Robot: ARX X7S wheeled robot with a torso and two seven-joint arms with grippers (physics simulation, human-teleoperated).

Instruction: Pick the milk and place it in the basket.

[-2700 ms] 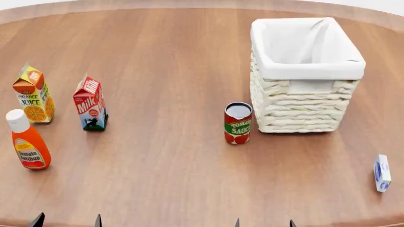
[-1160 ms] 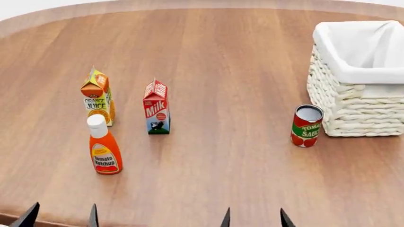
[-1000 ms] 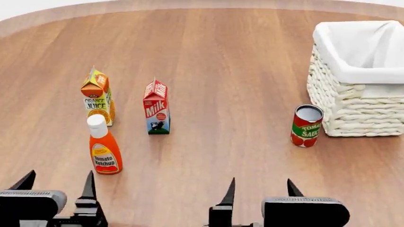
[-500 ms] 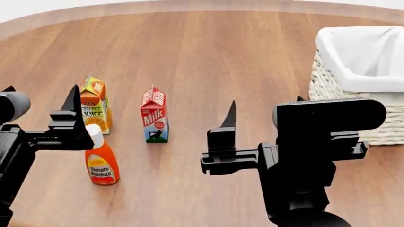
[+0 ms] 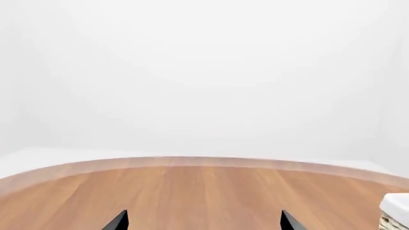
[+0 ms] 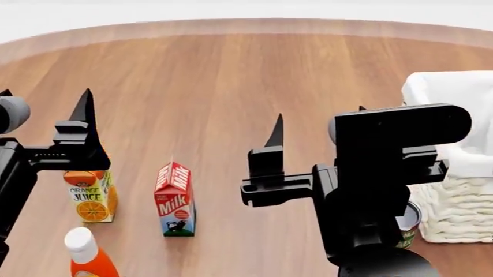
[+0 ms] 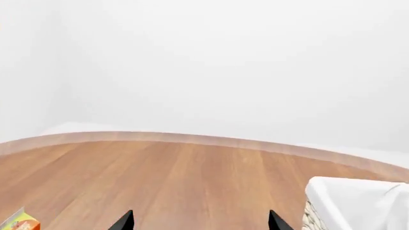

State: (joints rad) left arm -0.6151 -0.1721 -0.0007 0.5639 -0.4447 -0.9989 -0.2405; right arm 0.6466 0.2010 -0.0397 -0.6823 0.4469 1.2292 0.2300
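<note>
milk (image 6: pixel 175 198): red top, blue base | basket (image 6: pixel 462 196): cream wicker, white lining

Bright, even, diffuse render light with no glare, only faint soft shadows on the surface (image 6: pixel 216 75), all three views sharp and undistorted, white background blown out to near-featureless.

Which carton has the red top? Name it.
The milk: red gable top, cow picture low down. The orange juice carton beside it is orange-yellow.
</note>
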